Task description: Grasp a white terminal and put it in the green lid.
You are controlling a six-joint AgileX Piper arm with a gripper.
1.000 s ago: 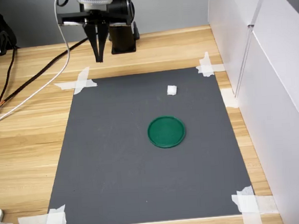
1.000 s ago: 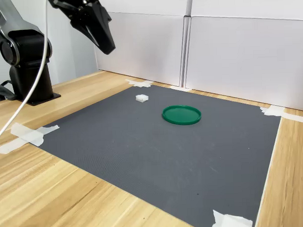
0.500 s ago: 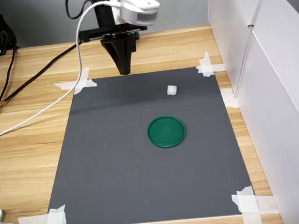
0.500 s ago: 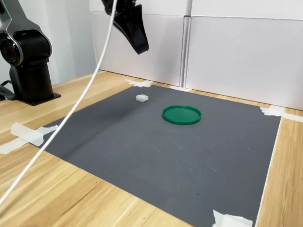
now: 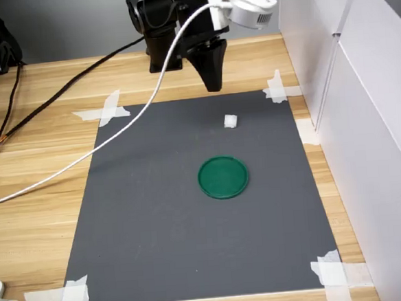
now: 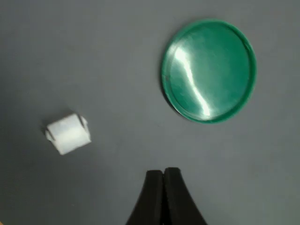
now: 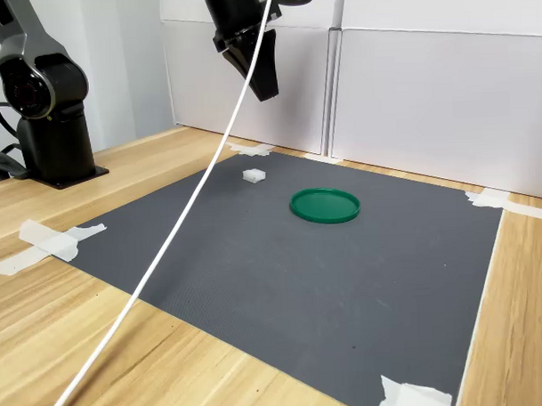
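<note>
On a grey mat (image 5: 192,227) taped to a wooden table (image 5: 32,203), the green lid (image 5: 223,176) lies empty in the first exterior view, nearest the camera. Just beyond it, apart from its rim, sits the white terminal (image 5: 231,121), a tiny block too small to show a clear long axis. The gripper (image 5: 213,86) hangs in the air over the mat, between the terminal and the lid, its jaws pressed together and holding nothing (the wrist view shows the black fingertips (image 6: 153,197) meeting with no gap). The terminal lies farther from the camera and slightly to the first exterior view's right of the gripper, so the approach likely means opening, moving back and descending.
</note>
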